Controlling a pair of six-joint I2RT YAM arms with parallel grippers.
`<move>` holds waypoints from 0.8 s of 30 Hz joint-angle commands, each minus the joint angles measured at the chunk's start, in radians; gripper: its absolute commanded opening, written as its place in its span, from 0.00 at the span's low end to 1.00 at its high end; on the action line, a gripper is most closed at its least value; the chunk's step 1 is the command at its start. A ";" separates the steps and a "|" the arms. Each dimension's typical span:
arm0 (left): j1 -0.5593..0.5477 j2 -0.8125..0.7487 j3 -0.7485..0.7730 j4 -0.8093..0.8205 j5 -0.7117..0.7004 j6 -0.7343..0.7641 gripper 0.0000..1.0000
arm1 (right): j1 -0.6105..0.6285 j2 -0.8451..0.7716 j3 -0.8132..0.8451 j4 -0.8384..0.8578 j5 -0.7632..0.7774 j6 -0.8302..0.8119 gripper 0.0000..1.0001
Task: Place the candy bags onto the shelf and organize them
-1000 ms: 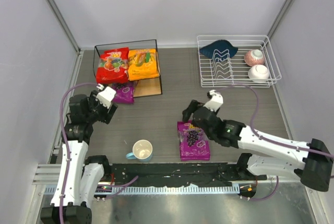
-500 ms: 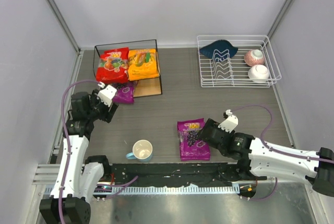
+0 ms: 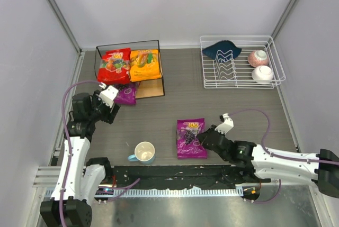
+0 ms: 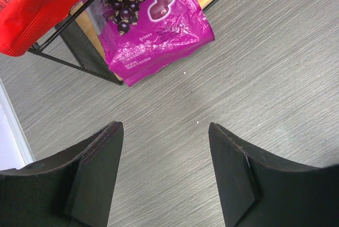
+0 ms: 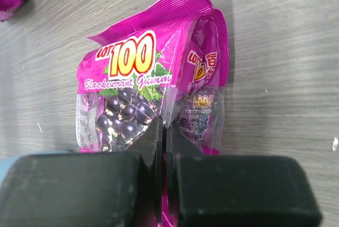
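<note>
Right claw [image 5: 163,134] pinches shut on a fold of the purple bag [image 5: 130,97] on the desk [image 5: 280,47] — left claw [image 4: 165,155] gapes wide, 2nd purple bag [image 4: 156,31] lying ahead.

This was a robotics lab test cell, not a home. Plain white panels [image 3: 175,5] held in bare metal struts [image 3: 55,10] closed the grey tabletop [image 3: 175,105] on three sides. The left arm [image 3: 71,155] and the right arm [image 3: 280,159] were bolted to a rail [image 3: 159,173] at its near edge, with purple cables [image 3: 64,116] hanging loose. A white dish rack [image 3: 238,85] and a mug [image 3: 144,152] were kitchen things set on it.
</note>
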 commanded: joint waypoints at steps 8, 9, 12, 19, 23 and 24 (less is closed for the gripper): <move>0.005 0.011 0.024 0.055 0.021 -0.004 0.70 | -0.010 0.285 0.130 0.492 -0.109 -0.616 0.01; 0.005 0.013 0.026 0.055 0.021 -0.002 0.70 | -0.019 0.339 0.131 0.526 -0.122 -0.644 0.01; 0.005 0.011 0.028 0.050 0.019 -0.002 0.70 | -0.071 0.440 0.144 0.641 -0.203 -0.664 0.01; 0.005 0.000 0.023 0.043 -0.001 0.016 0.70 | -0.156 0.630 0.186 0.888 -0.363 -0.731 0.01; 0.005 0.003 0.021 0.046 -0.005 0.022 0.70 | -0.179 0.721 0.255 0.949 -0.426 -0.788 0.01; 0.005 0.007 0.021 0.049 -0.009 0.022 0.70 | -0.182 0.738 0.269 0.959 -0.436 -0.796 0.01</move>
